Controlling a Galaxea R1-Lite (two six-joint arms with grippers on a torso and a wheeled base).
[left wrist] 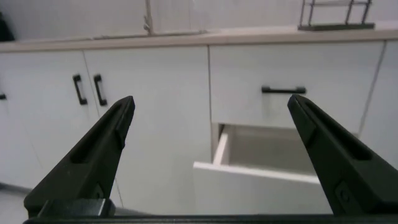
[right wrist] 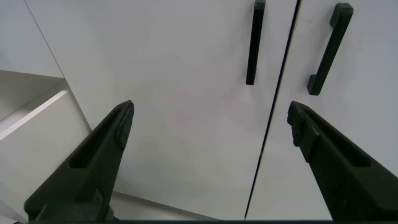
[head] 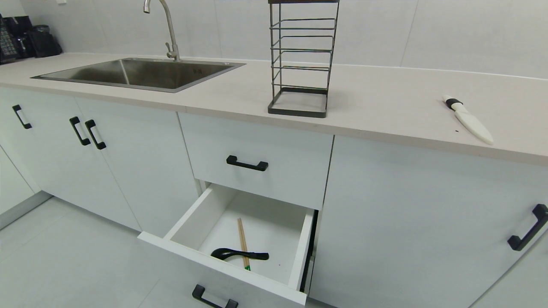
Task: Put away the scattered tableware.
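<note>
Inside the open drawer (head: 305, 246), a pair of wooden chopsticks (head: 243, 241) lay lengthwise on the white floor, and a black spoon (head: 239, 254) lay across them close to the drawer's front panel. Directly above the drawer sat a shut drawer with a black handle (head: 247, 163). Over that ran the counter (head: 385, 102). A white knife (head: 467, 119) with a black band rested flat on the counter, above the drawer and well off to its right, apart from everything else. A black wire rack (head: 299, 60) stood upright on the counter almost straight above the drawer. A steel sink (head: 141, 72) with a curved tap (head: 165, 25) lay above the drawer and to its left.

The left gripper (left wrist: 211, 106) was released, its two dark fingers (left wrist: 99, 149) spread wide with nothing between them. It was held in front of the drawer (left wrist: 249, 168) and apart from it, and the shut drawer's handle (left wrist: 283, 91) showed between the fingers. The right gripper (right wrist: 211, 109) was likewise released and held nothing. It faced a pair of white cabinet doors (right wrist: 186, 112) with two black handles (right wrist: 251, 43) just beside the drawer, whose white side (right wrist: 31, 106) showed at the edge.
</note>
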